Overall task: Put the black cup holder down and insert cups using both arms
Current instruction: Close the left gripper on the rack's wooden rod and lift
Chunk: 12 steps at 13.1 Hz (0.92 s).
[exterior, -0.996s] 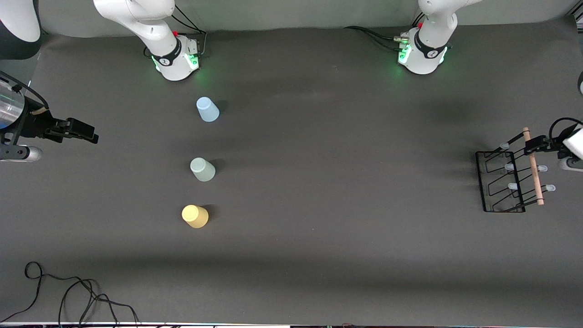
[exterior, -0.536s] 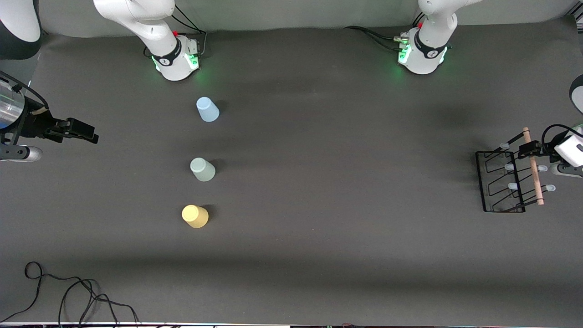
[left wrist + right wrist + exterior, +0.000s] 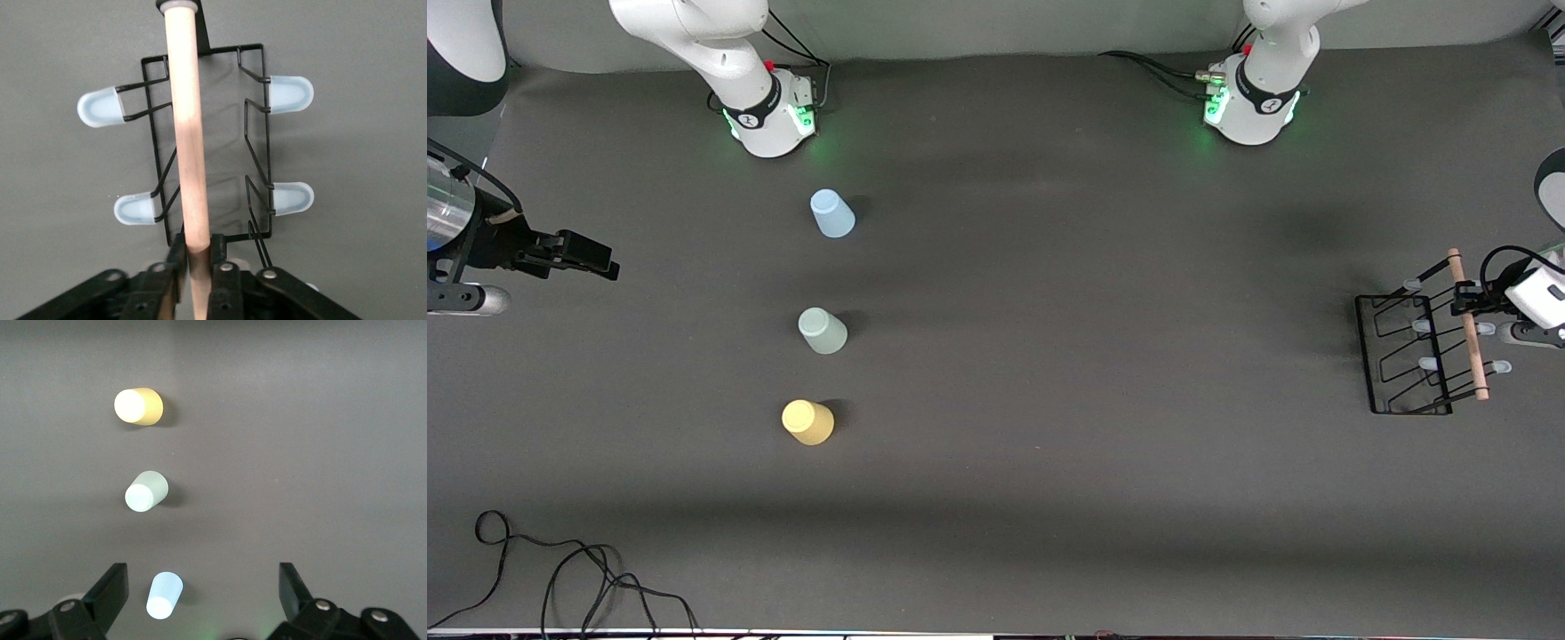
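The black cup holder [image 3: 1400, 356] stands on the table at the left arm's end, its wooden rod handle [image 3: 1469, 342] on top. My left gripper [image 3: 1464, 300] is shut on the rod [image 3: 187, 133], one finger [image 3: 223, 273] on each side near the rod's end. The pale peg tips [image 3: 290, 93] are bare. Three cups stand upside down in a row toward the right arm's end: light blue [image 3: 831, 214], grey-green [image 3: 822, 331], yellow [image 3: 807, 421]. My right gripper [image 3: 591, 258] hangs open and empty in the air at the right arm's end, and its wrist view shows the blue [image 3: 164, 595], grey-green [image 3: 145, 491] and yellow [image 3: 138, 406] cups below.
A loose black cable [image 3: 560, 578] lies near the front edge at the right arm's end. The two arm bases [image 3: 769, 116] [image 3: 1254, 107] stand along the edge farthest from the front camera. The dark mat [image 3: 1094, 356] is bare between cups and holder.
My left gripper has come down a little onto the rod and settled around it. The cup holder, the cups and the right arm have not moved.
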Each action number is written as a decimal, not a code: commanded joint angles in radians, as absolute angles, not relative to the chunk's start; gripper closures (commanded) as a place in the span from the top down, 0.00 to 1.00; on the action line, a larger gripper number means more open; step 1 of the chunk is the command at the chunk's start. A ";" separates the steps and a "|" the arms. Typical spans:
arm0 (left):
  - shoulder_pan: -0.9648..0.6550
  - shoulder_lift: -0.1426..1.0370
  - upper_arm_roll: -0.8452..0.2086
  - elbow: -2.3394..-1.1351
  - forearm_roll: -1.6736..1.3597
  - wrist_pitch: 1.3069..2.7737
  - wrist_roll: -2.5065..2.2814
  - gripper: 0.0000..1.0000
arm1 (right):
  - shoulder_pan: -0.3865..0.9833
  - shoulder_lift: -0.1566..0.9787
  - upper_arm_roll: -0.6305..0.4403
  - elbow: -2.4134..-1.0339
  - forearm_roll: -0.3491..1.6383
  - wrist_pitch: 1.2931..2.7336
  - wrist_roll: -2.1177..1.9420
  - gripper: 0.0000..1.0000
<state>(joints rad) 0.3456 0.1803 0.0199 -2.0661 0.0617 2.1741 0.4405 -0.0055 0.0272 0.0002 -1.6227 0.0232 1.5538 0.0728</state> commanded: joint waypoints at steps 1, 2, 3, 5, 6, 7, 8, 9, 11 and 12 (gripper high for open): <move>0.341 0.143 0.021 -2.059 0.054 2.158 0.394 0.00 | -0.005 0.003 -0.002 -1.644 0.037 1.566 0.055 1.00; 0.350 0.126 0.021 -2.037 0.051 2.142 0.373 0.00 | -0.005 0.002 -0.002 -1.644 0.037 1.566 0.055 1.00; 0.353 0.117 0.021 -1.985 0.040 2.075 0.368 0.00 | -0.005 0.002 -0.002 -1.646 0.037 1.566 0.055 1.00; 0.354 0.124 0.029 -1.816 0.006 1.844 0.354 0.00 | -0.005 0.002 -0.002 -1.644 0.037 1.566 0.055 1.00; 0.353 0.126 0.029 -1.731 0.009 1.751 0.353 0.00 | -0.005 0.002 -0.002 -1.644 0.037 1.566 0.055 1.00; 0.351 0.126 0.029 -1.660 0.015 1.688 0.353 0.00 | -0.005 0.002 -0.002 -1.644 0.037 1.568 0.055 1.00; 0.345 0.127 0.028 -1.596 0.017 1.627 0.360 0.00 | -0.005 0.002 -0.002 -1.646 0.037 1.566 0.055 1.00; 0.336 0.127 0.022 -1.554 0.017 1.571 0.353 0.00 | -0.005 0.002 -0.002 -1.646 0.037 1.566 0.055 1.00; 0.298 0.127 -0.015 -1.530 0.006 1.522 0.306 0.00 | -0.005 0.002 -0.002 -1.646 0.037 1.566 0.055 1.00; 0.267 0.127 -0.044 -1.513 0.002 1.516 0.267 0.00 | -0.005 0.002 -0.003 -1.646 0.037 1.565 0.055 1.00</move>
<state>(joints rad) 0.3261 0.1102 -0.0076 -1.5678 0.0121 1.5552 0.3415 -0.0056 0.0271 0.0001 -1.6229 0.0232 1.5538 0.0728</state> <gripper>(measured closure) 0.841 0.000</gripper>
